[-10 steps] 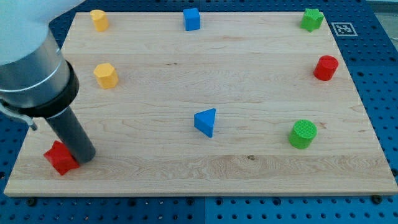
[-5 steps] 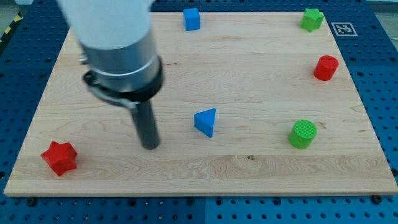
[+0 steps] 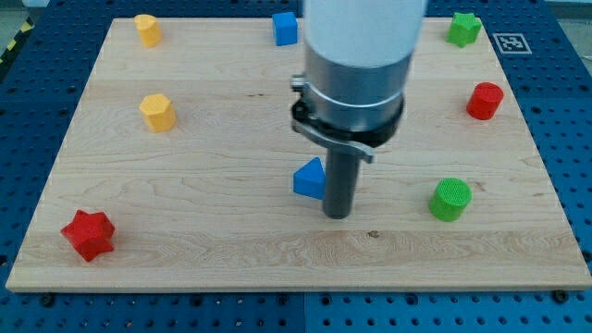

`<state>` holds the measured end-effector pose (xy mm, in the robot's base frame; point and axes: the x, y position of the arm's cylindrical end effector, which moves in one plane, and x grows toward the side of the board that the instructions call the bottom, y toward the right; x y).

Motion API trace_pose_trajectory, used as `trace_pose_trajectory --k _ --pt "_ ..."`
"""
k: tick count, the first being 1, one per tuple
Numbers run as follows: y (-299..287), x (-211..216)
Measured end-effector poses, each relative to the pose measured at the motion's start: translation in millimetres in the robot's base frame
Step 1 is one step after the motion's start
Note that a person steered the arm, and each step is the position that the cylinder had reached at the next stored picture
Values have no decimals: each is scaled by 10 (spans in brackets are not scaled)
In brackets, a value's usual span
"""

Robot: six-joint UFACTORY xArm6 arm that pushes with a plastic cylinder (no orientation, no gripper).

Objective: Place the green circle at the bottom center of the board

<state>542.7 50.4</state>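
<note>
Green circle (image 3: 450, 199) sits at three o'clock of my tip (image 3: 338, 215), well apart; approach step. Next I circle past it, push toward nine. No pincer fitted.

My tip (image 3: 338, 215) stands just right of the blue triangle (image 3: 310, 178), the green circle (image 3: 450, 199) farther right

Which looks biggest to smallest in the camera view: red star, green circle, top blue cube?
1. red star
2. green circle
3. blue cube
The star and circle sit nearer the view's bottom, so true sizes may differ less.
</note>
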Motion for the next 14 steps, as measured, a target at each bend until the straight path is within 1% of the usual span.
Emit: trace_pose_trajectory --k 1,3,4,5,6,7,8,10,14 --pt "202 -50" --pt "1038 -456" --pt "1516 -512" --pt "1661 -490" --pt "1620 -400" --pt "1494 -202" --pt "1322 -95" --pt "1027 22" --pt "79 281"
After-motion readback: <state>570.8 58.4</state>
